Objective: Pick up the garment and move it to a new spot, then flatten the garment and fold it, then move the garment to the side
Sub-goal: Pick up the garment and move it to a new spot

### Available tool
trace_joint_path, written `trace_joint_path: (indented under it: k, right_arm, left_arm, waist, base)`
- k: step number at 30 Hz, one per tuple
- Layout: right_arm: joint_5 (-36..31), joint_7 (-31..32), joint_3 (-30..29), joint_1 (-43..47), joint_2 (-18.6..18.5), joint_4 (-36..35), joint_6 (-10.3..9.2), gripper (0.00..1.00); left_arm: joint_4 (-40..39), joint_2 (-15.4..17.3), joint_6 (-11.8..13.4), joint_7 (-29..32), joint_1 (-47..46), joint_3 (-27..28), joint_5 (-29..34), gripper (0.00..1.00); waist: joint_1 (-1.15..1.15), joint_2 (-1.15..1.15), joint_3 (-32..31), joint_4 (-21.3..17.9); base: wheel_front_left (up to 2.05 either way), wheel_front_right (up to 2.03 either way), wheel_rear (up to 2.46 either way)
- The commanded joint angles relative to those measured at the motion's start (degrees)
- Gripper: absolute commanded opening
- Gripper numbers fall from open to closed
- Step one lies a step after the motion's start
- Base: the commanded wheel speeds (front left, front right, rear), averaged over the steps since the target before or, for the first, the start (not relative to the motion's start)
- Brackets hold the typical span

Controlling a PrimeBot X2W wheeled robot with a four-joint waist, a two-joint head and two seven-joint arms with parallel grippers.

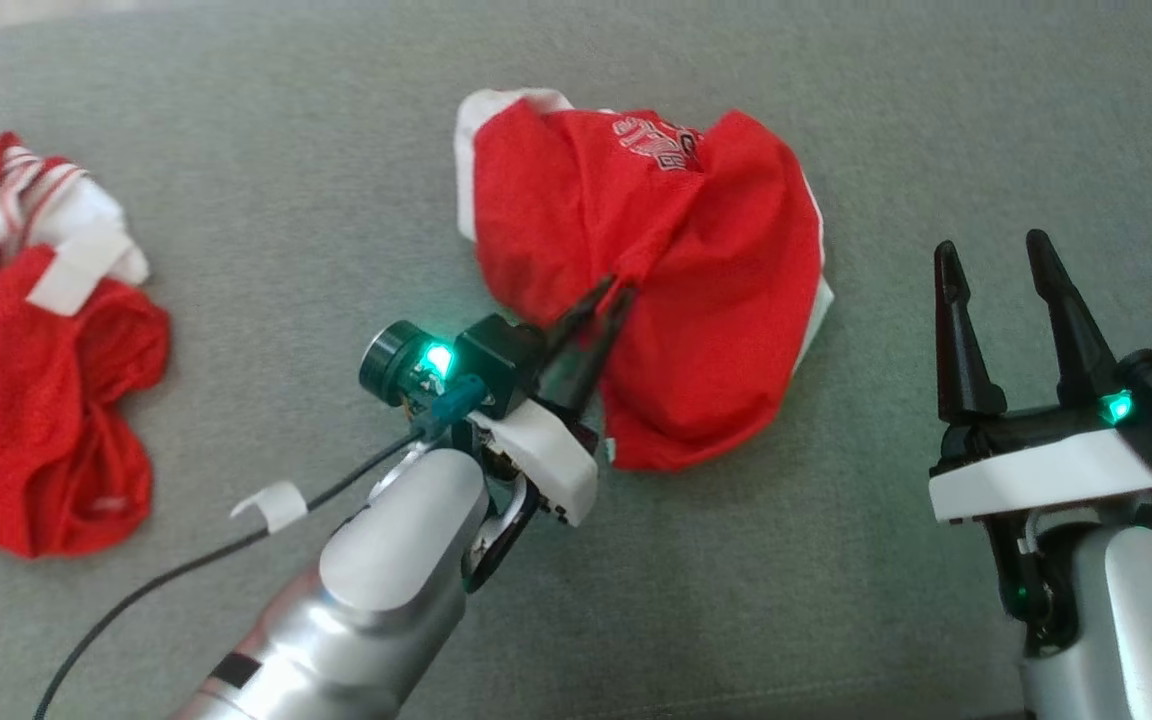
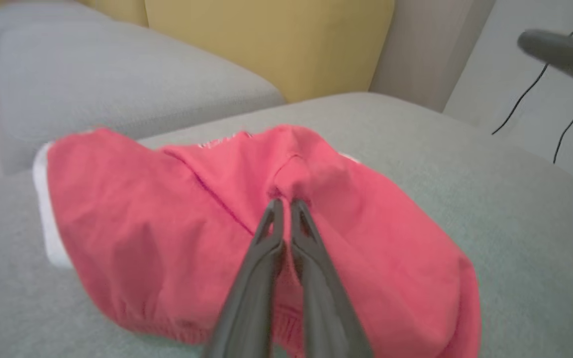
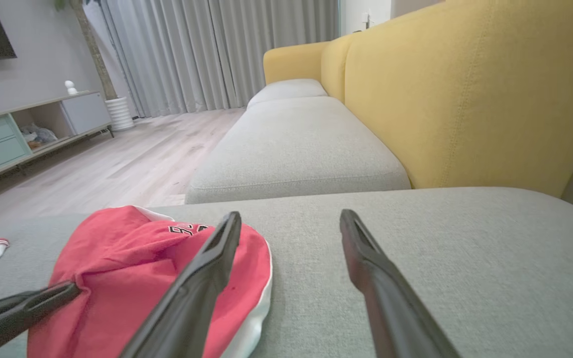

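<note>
Garment: red fabric with white trim and printed lettering near the far edge; crumpled, not flattened; centre gathered into a raised fold; lies on the grey sofa cushion.

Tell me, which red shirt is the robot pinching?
The red garment in the middle, with white lettering: the left gripper is shut on a fold of it. The other red garment, at the far left with striped trim, lies apart.

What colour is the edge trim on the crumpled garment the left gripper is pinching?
White edge trim on the red crumpled garment; clearest in head view.
</note>
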Motion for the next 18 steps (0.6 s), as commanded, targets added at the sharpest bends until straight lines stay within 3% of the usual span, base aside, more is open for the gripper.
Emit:
trace_joint_path:
  k: [1,7,14,18]
  right_arm:
    - [-0.22,0.02,1.22,-0.58,-0.12,-1.81,0.44,1.00]
    - [-0.81,1.15,1.25,0.91,-0.12,-2.20,0.44,1.00]
    - [-1.15,2.32,0.93,2.39,-0.12,-3.02,0.44,1.00]
    - [-1.15,2.79,0.91,3.04,-0.12,-3.15,0.44,1.00]
  left_arm:
    - [-2.56,0.21,0.88,-2.42,-1.19,1.56,0.47,1.00]
    - [-7.64,3.19,6.29,-7.01,1.70,6.04,1.13,1.00]
    - [-16.27,10.08,14.20,-7.80,9.52,17.42,1.29,1.00]
    - [-18.78,12.89,16.08,-7.82,14.02,22.64,1.10,1.00]
  waist:
    - [0.00,0.00,-1.77,1.85]
    - [0.00,0.00,-4.21,4.74]
    - [0.00,0.00,-5.66,6.89]
    - [0.00,0.00,-6.35,7.41]
  base:
    - [0.00,0.00,0.00]
    - [0.00,0.00,0.00]
    - [0.00,0.00,0.00]
    - [0.00,0.00,0.00]
